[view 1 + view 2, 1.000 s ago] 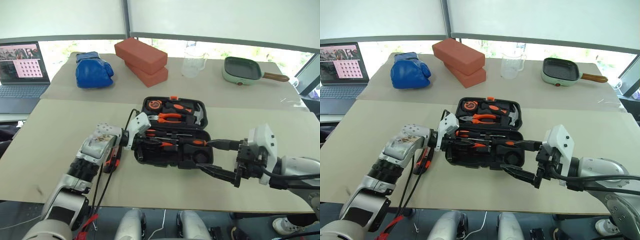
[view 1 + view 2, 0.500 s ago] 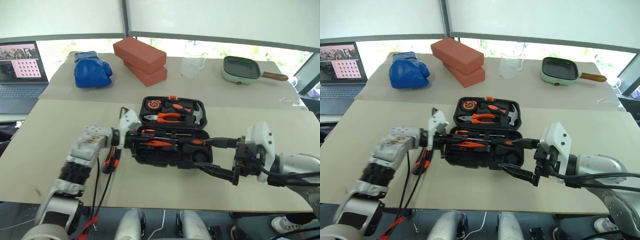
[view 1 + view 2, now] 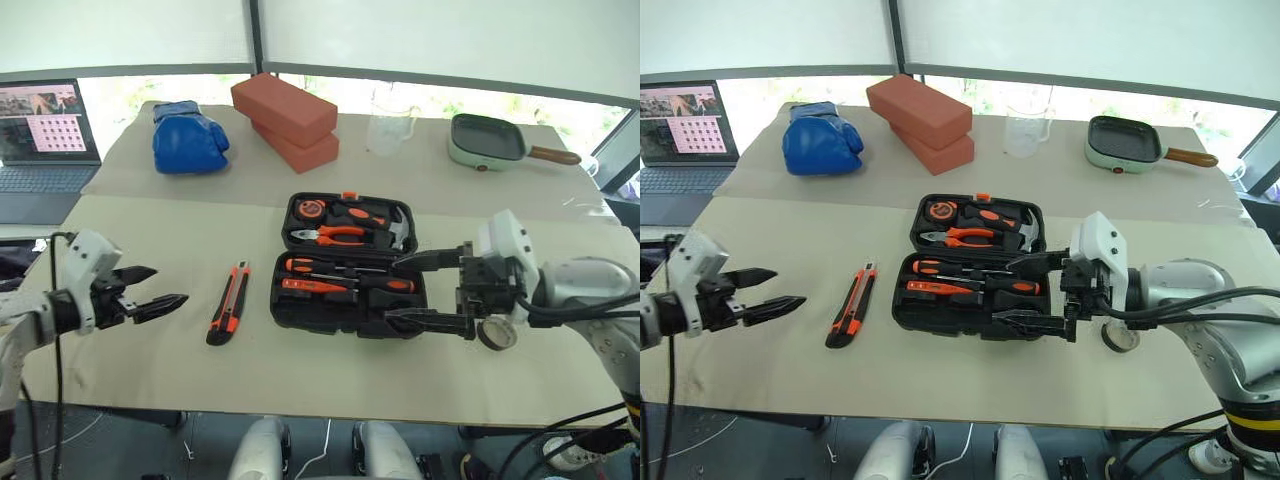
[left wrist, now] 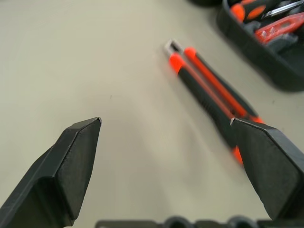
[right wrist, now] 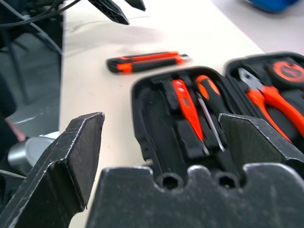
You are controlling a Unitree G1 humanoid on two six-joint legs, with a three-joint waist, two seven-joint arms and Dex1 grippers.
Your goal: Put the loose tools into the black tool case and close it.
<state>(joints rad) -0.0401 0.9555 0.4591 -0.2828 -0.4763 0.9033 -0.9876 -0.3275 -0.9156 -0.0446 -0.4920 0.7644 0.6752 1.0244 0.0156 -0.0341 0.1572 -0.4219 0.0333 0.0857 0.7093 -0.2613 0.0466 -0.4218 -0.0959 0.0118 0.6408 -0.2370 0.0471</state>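
Observation:
The black tool case (image 3: 350, 310) lies open mid-table. Its near half holds a black-and-orange screwdriver (image 3: 345, 267) and a slim red tester screwdriver (image 3: 318, 286). The orange-black utility knife (image 3: 228, 302) lies loose on the table left of the case, also in the left wrist view (image 4: 209, 90). A small pale tape roll (image 3: 493, 333) rests on the table right of the case, beside my right wrist. My left gripper (image 3: 150, 288) hangs open and empty far left of the knife. My right gripper (image 3: 420, 290) is open and empty over the case's right end.
Orange pliers (image 3: 340, 234), a hammer (image 3: 400, 231) and a tape measure (image 3: 310, 209) sit in the case's far half. Behind are two red bricks (image 3: 285, 112), a blue boxing glove (image 3: 190, 138), a clear jug (image 3: 388, 128), a green pan (image 3: 487, 140) and a laptop (image 3: 40, 135).
My left gripper has pulled away from the case to the far left and opened, leaving a screwdriver in the case. The right gripper edged slightly toward the case.

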